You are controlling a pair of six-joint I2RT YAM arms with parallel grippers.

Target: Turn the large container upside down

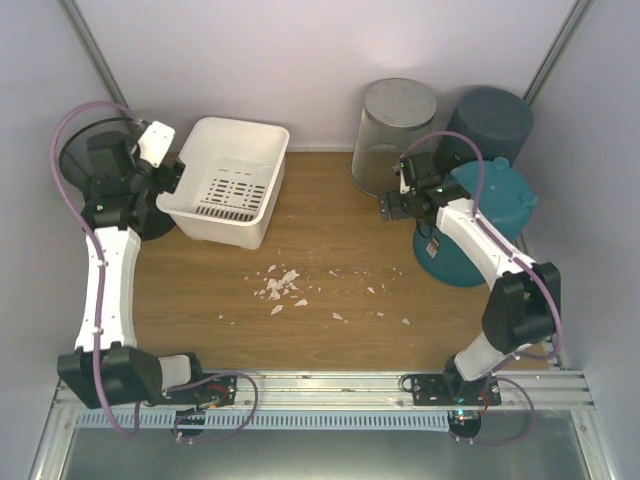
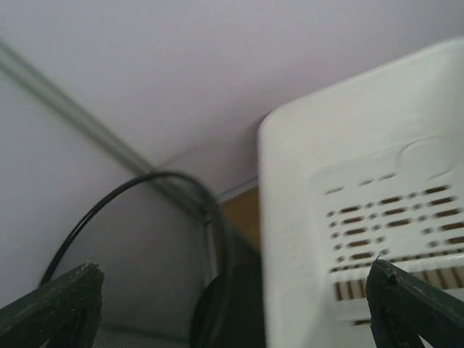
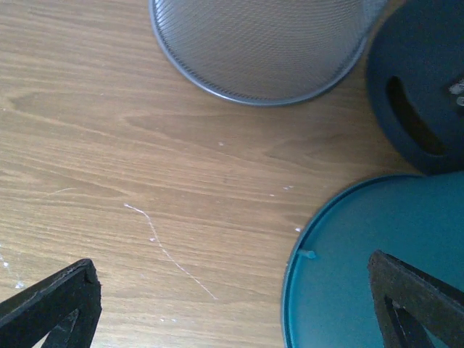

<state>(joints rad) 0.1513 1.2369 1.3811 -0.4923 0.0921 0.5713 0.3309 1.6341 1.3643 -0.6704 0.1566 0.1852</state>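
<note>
large container (image 1: 215, 226): set left of mesh bin (image 1: 394, 132), well apart, mouth up | handling: judged light, stiff, smooth plastic; rim best taken | left gripper (image 1: 177, 178): jaws spread wide, nothing held, at container side farthest from mesh bin | right gripper (image 1: 387, 205): spread, empty, just beside mesh bin

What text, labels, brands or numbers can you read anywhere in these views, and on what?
None readable in any view.
white slotted basket: no print, only slots in its base.
silver mesh bin: no label showing.
teal container: small label, not readable.
dark grey container: plain, no markings.
</note>
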